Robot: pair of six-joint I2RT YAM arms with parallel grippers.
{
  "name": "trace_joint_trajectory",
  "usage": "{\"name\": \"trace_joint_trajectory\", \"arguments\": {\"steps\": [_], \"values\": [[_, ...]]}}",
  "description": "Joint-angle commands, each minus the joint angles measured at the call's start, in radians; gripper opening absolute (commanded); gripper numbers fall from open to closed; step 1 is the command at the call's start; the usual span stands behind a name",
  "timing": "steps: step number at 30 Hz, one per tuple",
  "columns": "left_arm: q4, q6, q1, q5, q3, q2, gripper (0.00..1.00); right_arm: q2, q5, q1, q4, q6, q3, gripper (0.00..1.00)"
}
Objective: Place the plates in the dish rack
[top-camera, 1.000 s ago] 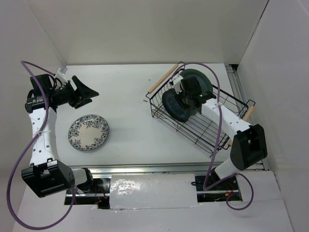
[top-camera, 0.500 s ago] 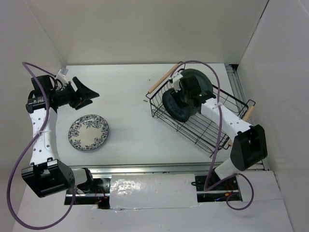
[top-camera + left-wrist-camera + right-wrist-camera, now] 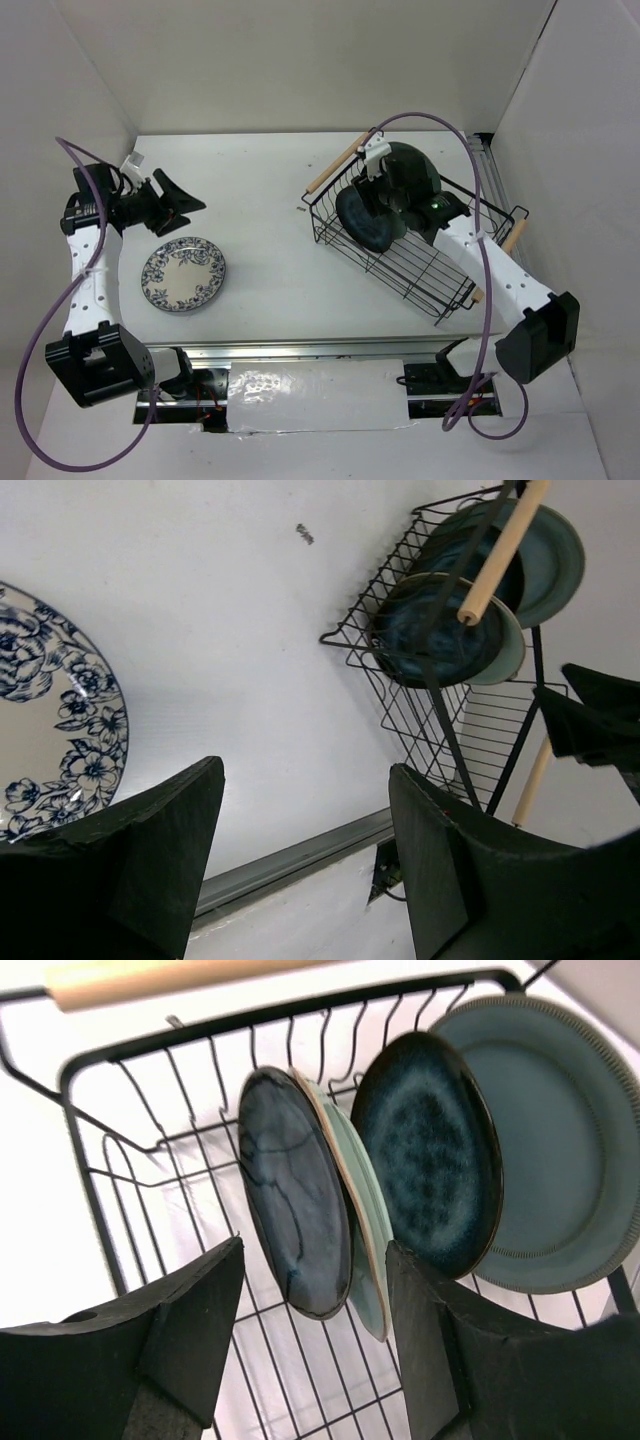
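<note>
Leaning in rack point(image 3: 422, 268), plates point(image 3: 362, 224) — floral plate point(image 3: 183, 274) apart

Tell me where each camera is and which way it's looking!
Top external: sits high behind the robot, looking down on the white table; both the left arm and right arm show.
Left wrist: rides the left arm, looking past its open left gripper across the table to the blue floral plate and dish rack.
Right wrist: rides the right arm, looking past its open right gripper into the dish rack at standing plates.
Shared: all three see the dish rack; top and left wrist see the blue floral plate.
</note>
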Motion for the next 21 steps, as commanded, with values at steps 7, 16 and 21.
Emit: {"name": "trace_joint_trajectory", "arguments": {"steps": [7, 16, 21], "values": [[-0.082, -0.191, 0.050, -0.451, -0.069, 0.028, 0.79, -0.128, -0.072, 0.089, -0.007, 0.099, 0.106, 0.69], [-0.053, -0.371, 0.222, -0.609, -0.321, -0.027, 0.91, -0.100, -0.221, 0.301, 0.019, 0.207, 0.177, 0.69], [-0.057, -0.481, 0.247, -0.615, -0.429, -0.050, 0.92, -0.091, -0.203, 0.355, 0.023, 0.206, 0.172, 0.70]]}}
